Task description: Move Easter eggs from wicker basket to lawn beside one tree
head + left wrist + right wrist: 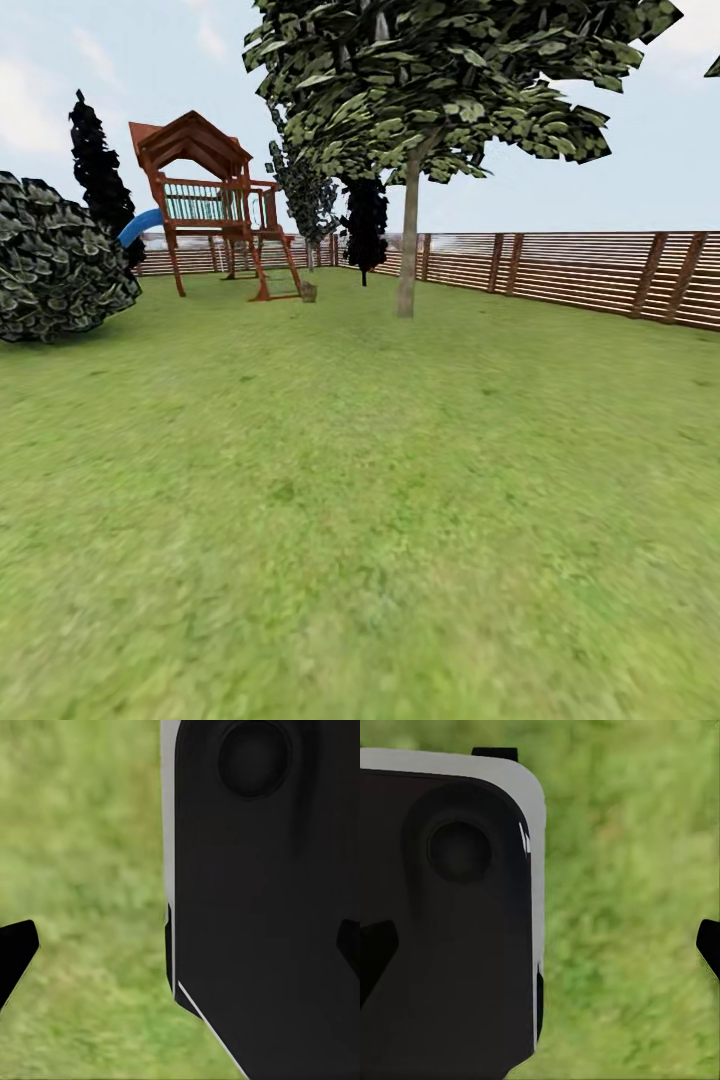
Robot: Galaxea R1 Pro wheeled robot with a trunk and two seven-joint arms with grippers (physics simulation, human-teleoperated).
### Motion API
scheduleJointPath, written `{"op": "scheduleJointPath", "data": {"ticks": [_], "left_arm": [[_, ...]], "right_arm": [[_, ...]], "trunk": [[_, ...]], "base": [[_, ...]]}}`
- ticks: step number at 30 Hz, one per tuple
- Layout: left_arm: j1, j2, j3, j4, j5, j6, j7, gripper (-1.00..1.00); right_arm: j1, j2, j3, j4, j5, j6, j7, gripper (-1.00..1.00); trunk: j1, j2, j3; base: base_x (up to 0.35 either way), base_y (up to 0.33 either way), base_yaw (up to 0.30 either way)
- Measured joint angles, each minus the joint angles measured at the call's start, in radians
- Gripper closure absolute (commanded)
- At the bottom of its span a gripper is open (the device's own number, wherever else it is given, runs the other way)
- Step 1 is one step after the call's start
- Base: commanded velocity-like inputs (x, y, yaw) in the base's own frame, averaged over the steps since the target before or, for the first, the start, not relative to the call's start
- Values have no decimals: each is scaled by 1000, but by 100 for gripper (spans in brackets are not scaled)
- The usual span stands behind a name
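Observation:
The lawn [360, 500] stretches ahead in the head view. A tree [407, 250] with a pale straight trunk and a broad leafy canopy stands far ahead, right of centre. A small brown-grey object [308, 291] sits on the grass by the play frame's foot; it is too far off to tell whether it is the wicker basket. The Easter eggs are out of view. In the left wrist view my left gripper [180, 949] is open, its dark fingertips [16, 951] wide apart over grass and a black robot panel. My right gripper [540, 949] is open likewise, holding nothing.
A wooden play tower [210, 200] with a blue slide stands at the back left. A big dark bush [55, 260] is on the left. Narrow black trees [366, 225] rise near the slatted fence [560, 270] along the back and right.

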Motion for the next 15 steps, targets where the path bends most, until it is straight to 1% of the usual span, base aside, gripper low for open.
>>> {"op": "scheduleJointPath", "data": {"ticks": [15], "left_arm": [[0, -1, 0, 0, 0, 0, 0, -100]], "right_arm": [[0, 0, 0, 0, 0, 0, 0, -100]], "trunk": [[0, 0, 0]], "base": [[337, 74, 0]]}}
